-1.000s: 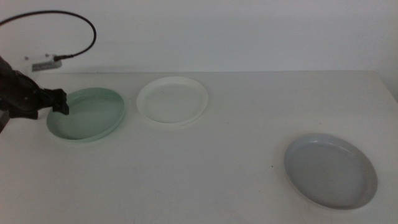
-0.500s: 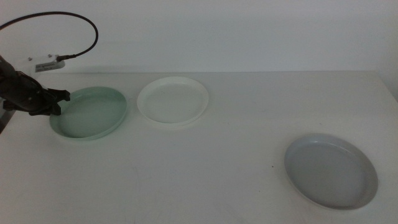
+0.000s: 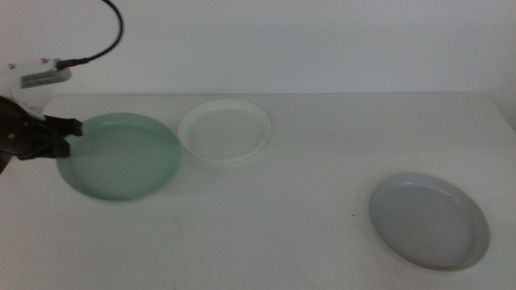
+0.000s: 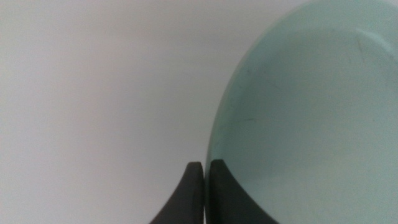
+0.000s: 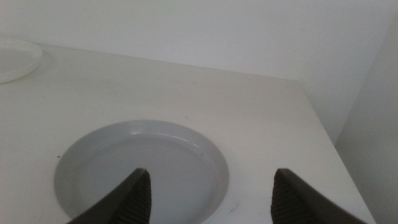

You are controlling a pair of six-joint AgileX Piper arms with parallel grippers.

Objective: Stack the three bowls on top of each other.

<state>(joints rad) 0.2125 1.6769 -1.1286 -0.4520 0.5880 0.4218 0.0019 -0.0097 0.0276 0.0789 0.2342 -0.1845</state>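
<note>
The mint green bowl (image 3: 121, 155) hangs lifted off the table at the left, and my left gripper (image 3: 71, 129) is shut on its left rim. In the left wrist view the green bowl (image 4: 311, 112) fills the right half of the picture, with the left gripper (image 4: 207, 171) pinching its edge. The white bowl (image 3: 224, 130) rests at the back centre, just right of the green one. The light grey bowl (image 3: 428, 219) lies at the front right. My right gripper (image 5: 208, 180) is open, hovering in front of the grey bowl (image 5: 140, 168); it is out of the middle view.
A black cable with a white connector (image 3: 39, 76) hangs above the table's back left corner. The table's right edge (image 5: 323, 134) runs close to the grey bowl. An edge of the white bowl (image 5: 15, 59) shows far off in the right wrist view.
My left gripper has raised the green bowl off the table and carried it toward the front. The white and grey bowls have not moved.
</note>
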